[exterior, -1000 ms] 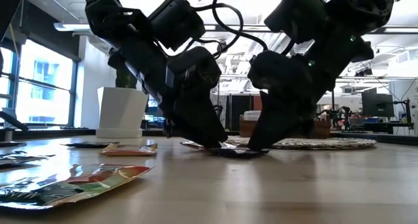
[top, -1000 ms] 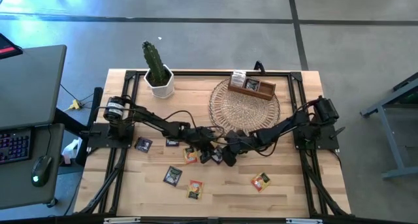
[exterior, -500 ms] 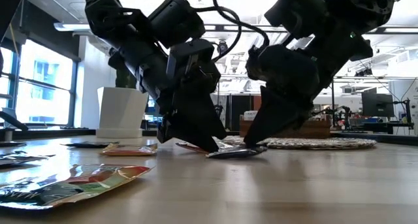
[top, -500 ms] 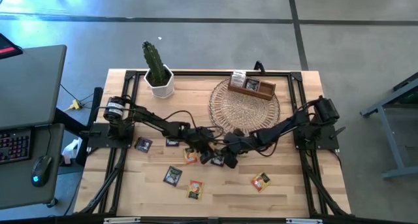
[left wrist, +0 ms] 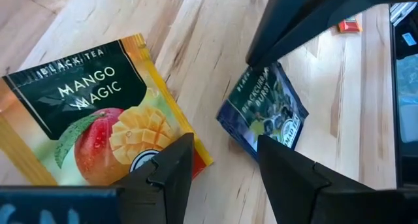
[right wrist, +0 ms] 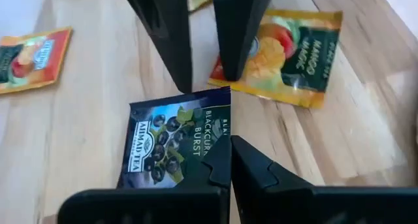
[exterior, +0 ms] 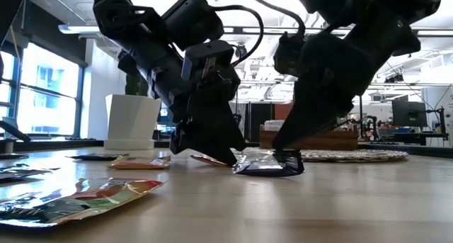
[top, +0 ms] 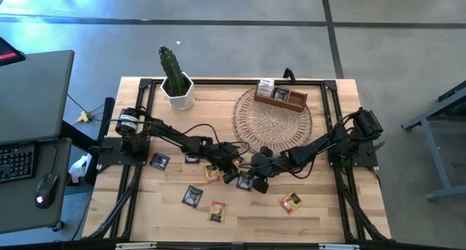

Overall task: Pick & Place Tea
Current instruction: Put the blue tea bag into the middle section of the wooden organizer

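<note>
The blackcurrant sachet (right wrist: 175,140) looked like glossy foil; the table (right wrist: 85,113) was smooth pale wood; the mat (top: 273,115) was woven wicker.

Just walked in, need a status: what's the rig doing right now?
Both arms are working mid-table on tea sachets. The right hand is shut on the edge of a dark blackcurrant sachet, which tilts up off the table. The left hand is open, fingertips down beside a mango sachet lying flat. More sachets lie scattered on the table. A wooden box sits on the wicker mat behind.
</note>
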Controlling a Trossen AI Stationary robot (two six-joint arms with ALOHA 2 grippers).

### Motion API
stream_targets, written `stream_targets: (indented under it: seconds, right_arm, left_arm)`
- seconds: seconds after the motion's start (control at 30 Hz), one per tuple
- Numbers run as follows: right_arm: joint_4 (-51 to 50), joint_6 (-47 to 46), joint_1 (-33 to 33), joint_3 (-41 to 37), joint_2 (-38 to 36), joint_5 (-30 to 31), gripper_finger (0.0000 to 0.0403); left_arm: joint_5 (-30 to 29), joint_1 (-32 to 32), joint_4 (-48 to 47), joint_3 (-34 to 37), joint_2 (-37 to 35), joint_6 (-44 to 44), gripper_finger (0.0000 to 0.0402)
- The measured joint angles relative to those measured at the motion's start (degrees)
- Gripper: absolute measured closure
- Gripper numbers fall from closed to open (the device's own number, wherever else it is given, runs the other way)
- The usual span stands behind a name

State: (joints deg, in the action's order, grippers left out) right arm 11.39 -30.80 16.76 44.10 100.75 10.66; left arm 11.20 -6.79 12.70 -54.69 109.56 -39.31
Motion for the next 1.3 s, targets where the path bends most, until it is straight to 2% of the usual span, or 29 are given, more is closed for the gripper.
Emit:
stream_targets:
  seconds: [0.57, 0.73, 0.93, 1.07, 1.2, 1.3]
  right_arm:
    - [6.07, 6.41, 0.44, 0.09, -0.04, 2.51, 0.0403]
    - [6.09, 8.28, 0.41, 0.09, -0.06, 3.67, 0.0403]
    - [5.90, 13.75, 1.08, 0.09, -1.16, -6.66, 0.0399]
    - [3.14, 13.69, 2.06, 0.09, -1.86, -8.59, 0.0364]
    - [-2.44, 12.49, 2.53, 0.09, -1.86, -4.37, 0.0309]
    - [-4.97, 6.03, 2.44, 0.09, -1.86, 0.02, 0.0271]
  left_arm:
    - [1.61, 0.00, 0.80, -0.12, 0.00, -1.24, 0.0232]
    - [3.67, 0.00, 0.97, -0.14, 0.00, 0.04, 0.0235]
    - [2.65, 0.04, 0.78, -0.16, -0.02, 0.31, 0.0262]
    - [1.63, 0.59, 0.61, -0.54, -0.15, 1.54, 0.0270]
    - [4.45, 0.80, 1.03, -2.11, -0.65, 2.90, 0.0271]
    - [6.60, -0.19, 0.52, -2.72, -0.68, 4.73, 0.0271]
